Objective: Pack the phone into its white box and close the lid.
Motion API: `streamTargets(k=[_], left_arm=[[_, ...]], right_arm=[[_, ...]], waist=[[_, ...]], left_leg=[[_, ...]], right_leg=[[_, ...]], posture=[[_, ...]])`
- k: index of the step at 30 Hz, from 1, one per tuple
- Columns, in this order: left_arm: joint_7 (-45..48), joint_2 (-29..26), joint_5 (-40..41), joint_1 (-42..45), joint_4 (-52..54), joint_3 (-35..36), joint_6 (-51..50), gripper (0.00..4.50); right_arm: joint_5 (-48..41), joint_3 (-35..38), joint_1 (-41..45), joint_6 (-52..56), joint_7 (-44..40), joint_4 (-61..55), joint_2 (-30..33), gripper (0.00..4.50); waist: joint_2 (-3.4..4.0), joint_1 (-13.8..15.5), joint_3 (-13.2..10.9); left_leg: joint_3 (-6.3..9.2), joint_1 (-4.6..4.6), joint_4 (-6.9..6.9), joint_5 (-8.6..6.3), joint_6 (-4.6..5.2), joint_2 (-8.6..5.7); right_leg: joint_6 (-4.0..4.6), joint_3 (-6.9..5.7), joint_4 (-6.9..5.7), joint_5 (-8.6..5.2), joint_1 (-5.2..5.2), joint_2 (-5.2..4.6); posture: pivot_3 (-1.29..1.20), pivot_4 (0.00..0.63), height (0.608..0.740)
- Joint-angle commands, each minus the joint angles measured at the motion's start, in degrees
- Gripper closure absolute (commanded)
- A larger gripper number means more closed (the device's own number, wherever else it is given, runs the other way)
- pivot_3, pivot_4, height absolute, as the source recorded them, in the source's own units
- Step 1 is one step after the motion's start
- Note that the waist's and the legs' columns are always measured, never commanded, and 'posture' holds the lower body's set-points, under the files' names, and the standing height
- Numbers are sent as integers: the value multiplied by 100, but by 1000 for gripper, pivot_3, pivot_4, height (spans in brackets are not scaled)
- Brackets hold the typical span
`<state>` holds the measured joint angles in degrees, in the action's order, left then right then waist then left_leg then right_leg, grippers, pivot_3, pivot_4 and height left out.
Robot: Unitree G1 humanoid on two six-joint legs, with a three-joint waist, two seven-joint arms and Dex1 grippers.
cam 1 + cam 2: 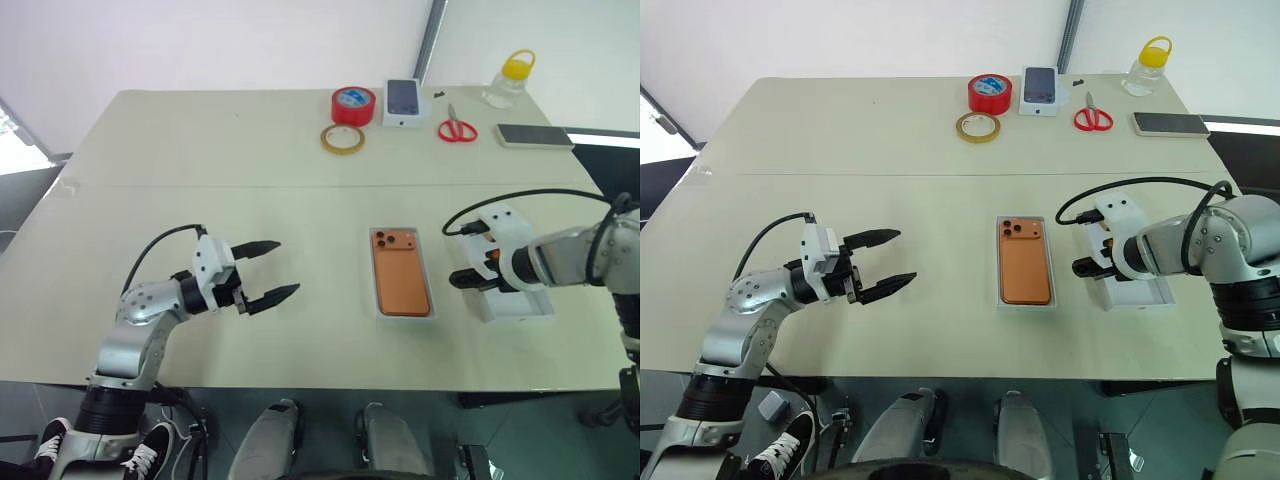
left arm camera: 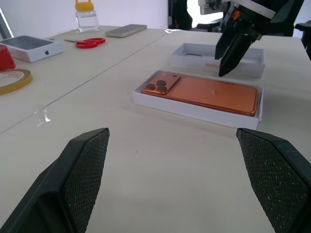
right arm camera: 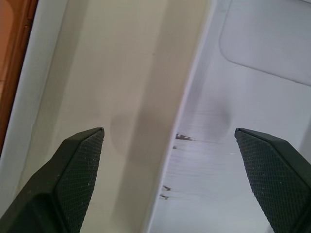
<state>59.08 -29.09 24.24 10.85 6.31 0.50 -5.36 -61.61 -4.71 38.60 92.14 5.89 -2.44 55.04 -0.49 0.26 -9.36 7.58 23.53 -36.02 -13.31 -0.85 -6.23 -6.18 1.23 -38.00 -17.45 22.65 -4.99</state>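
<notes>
Orange, the phone (image 1: 401, 273) is lying lens side up inside the white box (image 1: 378, 281), near the middle of the table (image 1: 200, 140) toward its near edge. The lid (image 1: 524, 304) is sitting just right of the box, inside facing up, under the right gripper (image 1: 462, 271), which is hanging over the lid's left wall with fingers spread, holding nothing. The left gripper (image 1: 270, 270) is hovering well left of the box, fingers wide apart and empty. Along the far edge are lying two tape rolls (image 1: 352, 104), a small box (image 1: 403, 102), scissors (image 1: 457, 129), a jar (image 1: 510, 78) and a dark phone (image 1: 533, 135).

Left wrist view: the spread fingers (image 2: 80, 170) are framing the boxed phone (image 2: 204, 91), the lid (image 2: 194, 53) behind it.

Right wrist view: the parted fingers (image 3: 77, 160) are straddling the lid's wall (image 3: 187, 104).
</notes>
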Motion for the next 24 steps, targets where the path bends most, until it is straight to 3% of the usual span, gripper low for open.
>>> streamTargets(k=[1, 5, 8, 14, 16, 24], left_arm=[[-60, 29, 2, -3, 231, -39, 60, 96], [-101, 41, 8, -23, 266, -67, 29, 96], [-135, 48, -4, -17, 257, -89, 34, 0], [-195, 42, 22, -7, 268, -117, -4, 0], [-206, 40, 24, 6, 258, -124, -16, 0], [-209, 38, 7, 63, 171, -123, -23, 0]], right_arm=[[-456, 97, -50, 36, 508, -20, 17, 0], [-746, 97, -14, 36, 838, 11, -8, 0], [-815, 118, -121, 36, 1052, 62, -15, 806], [-998, 141, -237, 36, 1404, 20, -131, 3794], [-1092, 148, -235, 36, 1499, 33, -156, 4417], [-1049, 472, 15, 36, 2048, 381, -565, 4417]], waist=[[0, 3, 0], [0, -2, 0], [0, 0, 0], [-1, -10, 1], [-3, -10, 2], [-8, -121, 3]], left_leg=[[0, 0, 0, 0, 0, 0], [0, 0, 0, 0, 0, 0], [0, 0, 0, 0, 1, 0], [0, 0, -1, 0, 1, 2], [0, -1, -3, 0, 1, 2], [0, -4, -5, -1, 3, 4]], right_leg=[[0, 0, 0, 0, 0, 0], [0, 0, 0, 0, 0, 0], [0, -1, 0, 0, 0, 1], [0, -1, 1, 0, -3, 2], [0, -1, 1, 0, -6, 2], [1, -2, 3, 0, -10, 4]], posture=[[0, 150, 740], [0, 150, 740], [0, 150, 740], [0, 150, 740], [0, 150, 740], [0, 150, 740]])
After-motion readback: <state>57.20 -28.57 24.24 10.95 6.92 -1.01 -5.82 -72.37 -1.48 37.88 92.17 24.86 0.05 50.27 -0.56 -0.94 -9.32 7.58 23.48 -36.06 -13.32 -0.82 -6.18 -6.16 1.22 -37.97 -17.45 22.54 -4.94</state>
